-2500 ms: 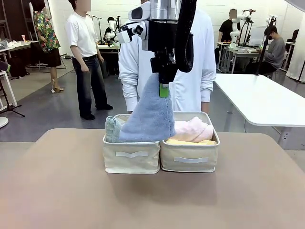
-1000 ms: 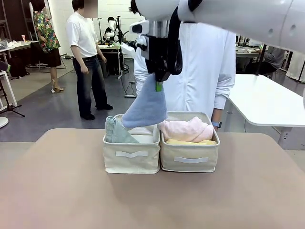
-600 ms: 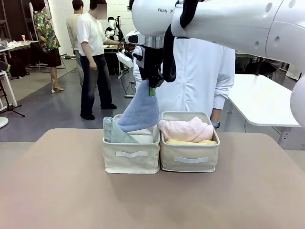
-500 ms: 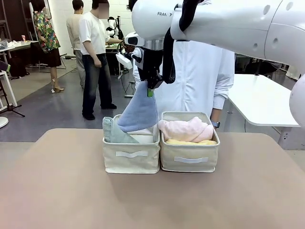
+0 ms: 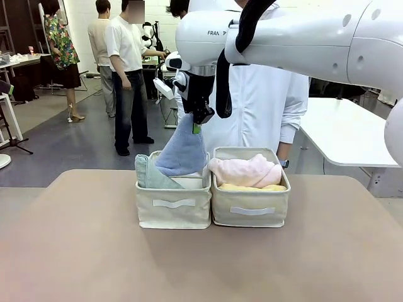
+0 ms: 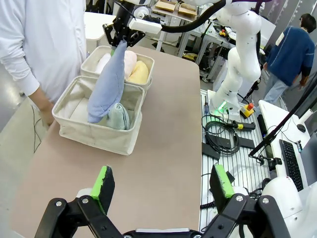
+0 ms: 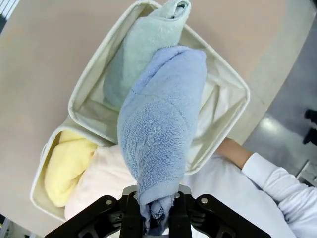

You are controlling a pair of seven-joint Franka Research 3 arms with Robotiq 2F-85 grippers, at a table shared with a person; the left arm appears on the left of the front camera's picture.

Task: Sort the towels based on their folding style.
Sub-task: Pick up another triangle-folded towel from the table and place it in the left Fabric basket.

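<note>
Bright, even indoor light; sharp

The right arm point(image 5: 296, 38) is glossy white with rounded, bulbous links and grey "FRA" lettering on the joint housing; a thick black cable point(image 5: 242, 31) loops down its side. The right gripper point(image 5: 196, 119) is black with green pads. The left gripper point(image 6: 161, 186) has black, angular linkage fingers studded with small silver screws — each tipped by a bright green pad point(image 6: 103, 181). The person point(image 5: 267, 100) wears a white long-sleeved coat and a dark wristwatch point(image 5: 285, 163).
</note>
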